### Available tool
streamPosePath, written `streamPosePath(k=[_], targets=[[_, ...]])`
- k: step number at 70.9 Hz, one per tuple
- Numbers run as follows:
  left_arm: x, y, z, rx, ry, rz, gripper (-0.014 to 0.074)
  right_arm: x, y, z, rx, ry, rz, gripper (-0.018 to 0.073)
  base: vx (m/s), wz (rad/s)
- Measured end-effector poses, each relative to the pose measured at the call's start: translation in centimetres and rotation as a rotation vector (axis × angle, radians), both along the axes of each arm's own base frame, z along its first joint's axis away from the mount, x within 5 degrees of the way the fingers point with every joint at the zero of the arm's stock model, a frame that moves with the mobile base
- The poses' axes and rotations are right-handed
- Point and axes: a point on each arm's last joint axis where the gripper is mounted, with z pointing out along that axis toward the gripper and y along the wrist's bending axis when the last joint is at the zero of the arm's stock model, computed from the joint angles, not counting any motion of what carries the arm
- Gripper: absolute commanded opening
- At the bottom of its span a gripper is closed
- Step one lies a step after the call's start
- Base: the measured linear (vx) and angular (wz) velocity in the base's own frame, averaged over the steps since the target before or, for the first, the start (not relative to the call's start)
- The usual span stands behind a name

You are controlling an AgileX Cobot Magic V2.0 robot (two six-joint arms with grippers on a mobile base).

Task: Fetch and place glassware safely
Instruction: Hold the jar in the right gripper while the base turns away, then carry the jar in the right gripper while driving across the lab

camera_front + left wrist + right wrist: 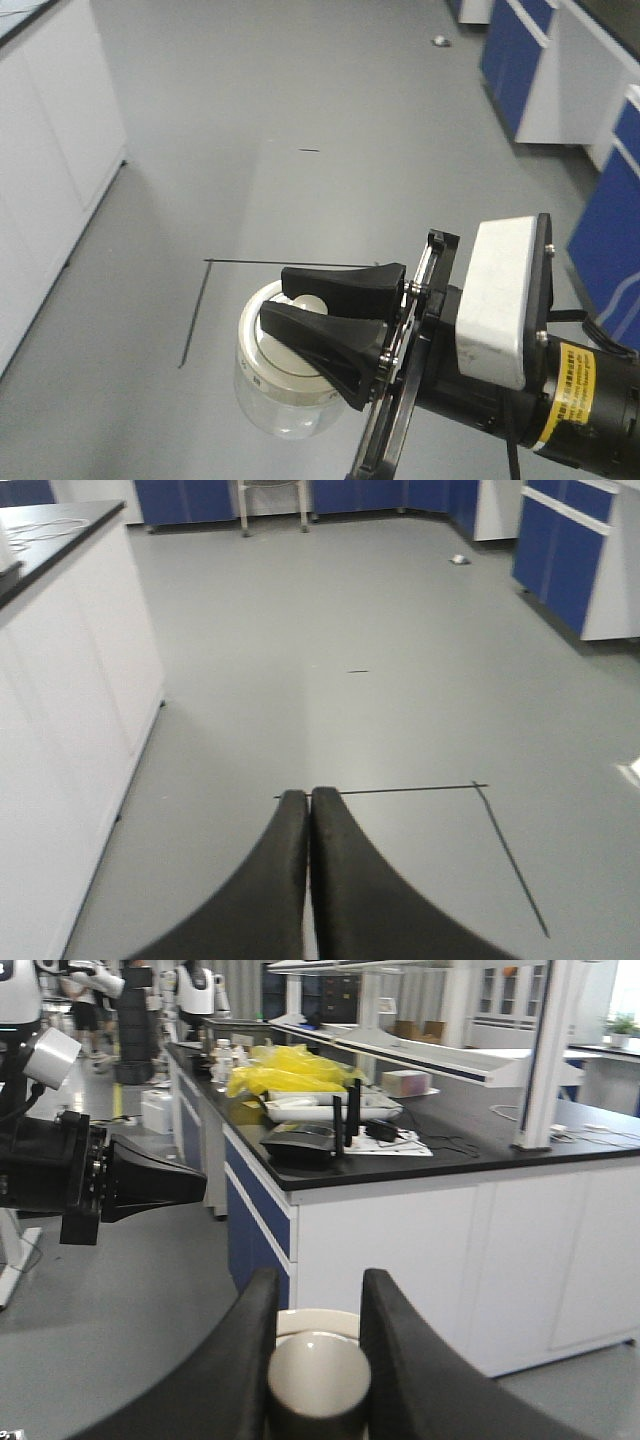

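The glassware [272,398] is a squat clear jar with a cream-white lid [262,352] and a central knob [318,1372]. It hangs above the grey floor, roughly upright. My right gripper [276,296] is shut on the knob, one black finger on each side of it; in the right wrist view the right gripper [320,1286] frames the knob and the lid's rim [318,1320] behind it. My left gripper [308,796] is shut with nothing between its fingers, pointing out over the floor. The left gripper [150,1180] also shows side-on at the left of the right wrist view.
White cabinets [50,150] run along the left, blue cabinets [520,50] along the right. A thin black line [290,263] marks the floor. A small object [438,41] lies far off. A black-topped lab bench [400,1150] holds yellow bags [285,1068] and a router [305,1140].
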Motion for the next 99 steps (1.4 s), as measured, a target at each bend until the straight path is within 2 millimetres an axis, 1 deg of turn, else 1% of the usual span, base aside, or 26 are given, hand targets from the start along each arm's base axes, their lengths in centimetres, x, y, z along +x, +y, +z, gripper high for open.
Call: streamPosePath(k=[16, 30, 99], targets=[[0.00, 0.00, 0.00, 0.000, 0.000, 0.000, -0.0007, 0.00, 0.00, 0.00, 0.000, 0.000, 0.000, -0.0003, 0.31, 0.37], [0.00, 0.00, 0.00, 0.000, 0.000, 0.000, -0.0007, -0.01, 0.00, 0.00, 0.000, -0.001, 0.001, -0.0003, 0.39, 0.14], [0.00, 0.00, 0.00, 0.000, 0.000, 0.000, -0.0007, -0.01, 0.00, 0.00, 0.000, -0.001, 0.001, -0.0003, 0.49, -0.05]])
